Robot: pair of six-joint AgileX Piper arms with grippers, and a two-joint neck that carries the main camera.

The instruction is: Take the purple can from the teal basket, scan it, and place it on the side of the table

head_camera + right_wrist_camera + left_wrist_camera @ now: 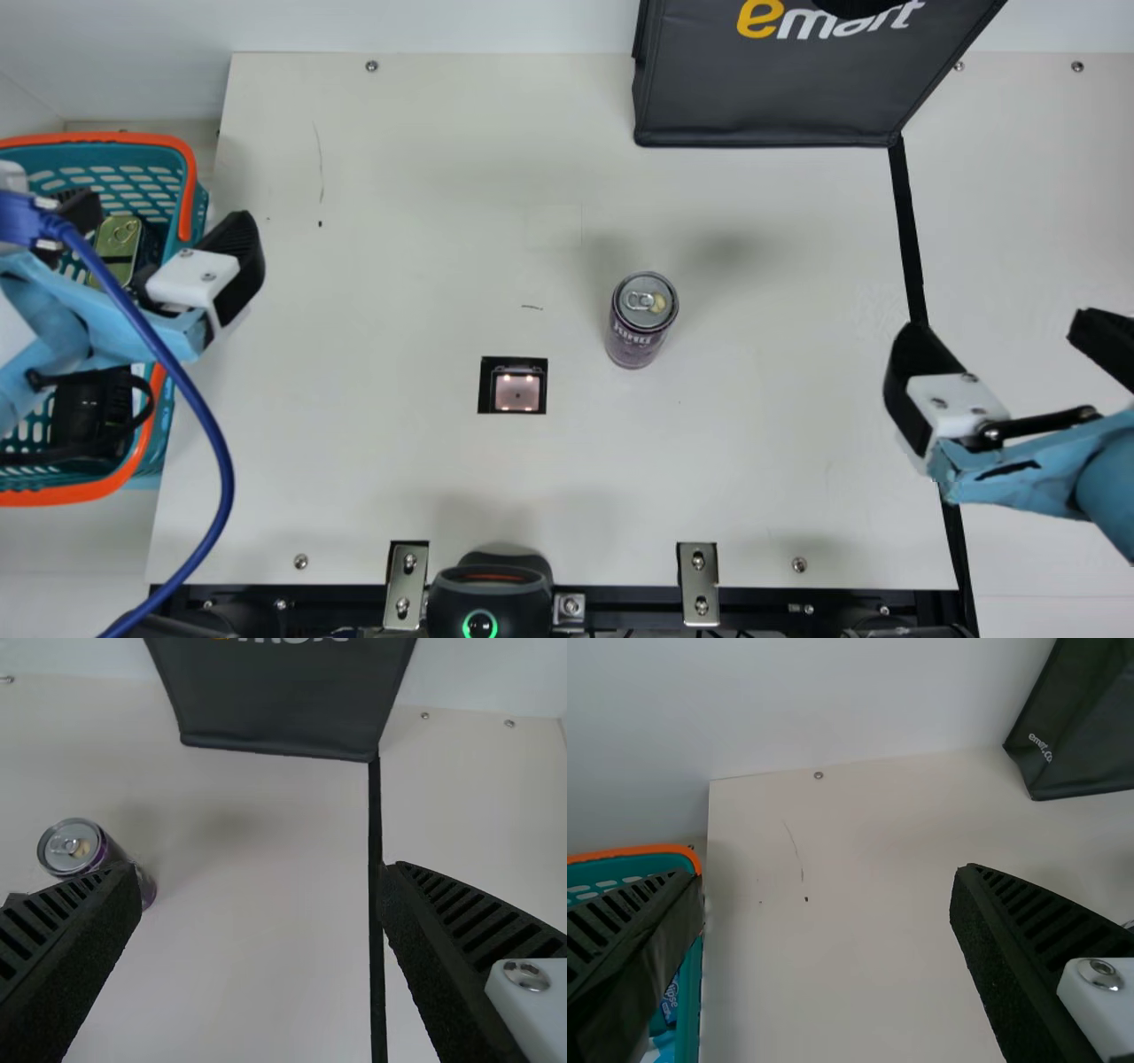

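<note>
"Where's the purple can (641, 323)?"

"Standing on the cream table (425, 221), right of the scanner window (516, 392) and a little farther from the robot. Its long axis is upright, pull tab on top."

"Which gripper's nearer?"

"The right gripper (999, 326). It's well to the right of the window, farther out than the can, fingers spread and nothing between them. So the can lies toward the window from those fingers, outside their gap; in the right wrist view one finger partly covers it."

"And the left gripper (159, 213)?"

"Well to the window's left, by the teal basket (142, 158), its fingers apart and empty too."

"Next move?"

"Probably the right arm's: shift toward the window until its fingers straddle the can. Whether it's been scanned, I can't tell."
</note>
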